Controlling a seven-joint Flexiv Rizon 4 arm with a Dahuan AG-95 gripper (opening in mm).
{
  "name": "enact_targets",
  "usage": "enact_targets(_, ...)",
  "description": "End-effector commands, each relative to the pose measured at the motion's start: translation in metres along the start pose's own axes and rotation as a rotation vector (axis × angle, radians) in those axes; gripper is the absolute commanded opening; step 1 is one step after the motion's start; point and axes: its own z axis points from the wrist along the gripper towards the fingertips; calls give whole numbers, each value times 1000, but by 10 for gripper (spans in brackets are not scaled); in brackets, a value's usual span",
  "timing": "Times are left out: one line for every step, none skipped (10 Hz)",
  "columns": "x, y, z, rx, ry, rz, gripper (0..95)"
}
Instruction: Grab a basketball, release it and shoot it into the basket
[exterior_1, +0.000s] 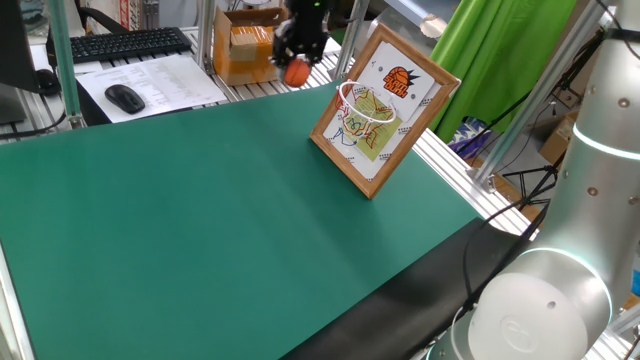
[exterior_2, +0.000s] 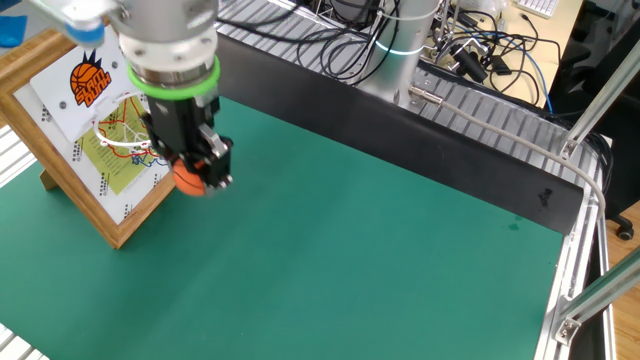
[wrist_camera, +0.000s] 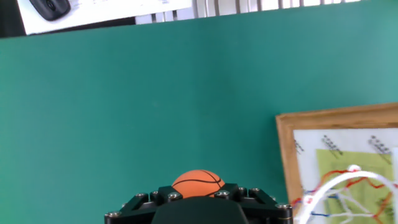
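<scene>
Orange basketball (exterior_2: 188, 179), one, pinched in jaws beside one basket (exterior_2: 124, 140).

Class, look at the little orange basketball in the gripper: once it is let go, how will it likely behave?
The basketball is round and smooth, so it would probably roll on the flat green mat. Being tiny and held by the gripper beside the hoop, it likely drops lightly and may bounce.

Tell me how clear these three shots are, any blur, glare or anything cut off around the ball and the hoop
One fixed view: even light, but the gripper and basketball are small and soft. The other fixed view: sharp on the ball; the arm hides part of the basket. Hand view: the board is washed out bright, the hoop is blurry and cropped at the edge, and the ball is half hidden.
</scene>
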Motion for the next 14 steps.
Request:
enact_targets(0,-13,-12,-3,18,-26,380)
enact_targets(2,-19,-16,-3,18,-36,380)
enact_targets(3,-24,-20,-1,16,-41,380)
enact_targets(4,-29,-23,6,13,-46,380)
enact_targets(5,-34,-25,10,8,-55,380)
enact_targets(6,-37,-26,10,8,-62,380)
enact_targets(6,-41,-26,10,8,-70,380)
enact_targets(7,-47,-28,9,8,-80,380)
enact_targets(8,-49,-28,9,9,-82,380)
enact_targets(9,-57,-29,7,7,-90,380)
enact_targets(10,-61,-29,11,4,-95,380)
enact_targets(10,-66,-29,15,3,-103,380)
enact_targets(11,-73,-29,15,4,-118,380)
enact_targets(12,-78,-27,14,6,-130,380)
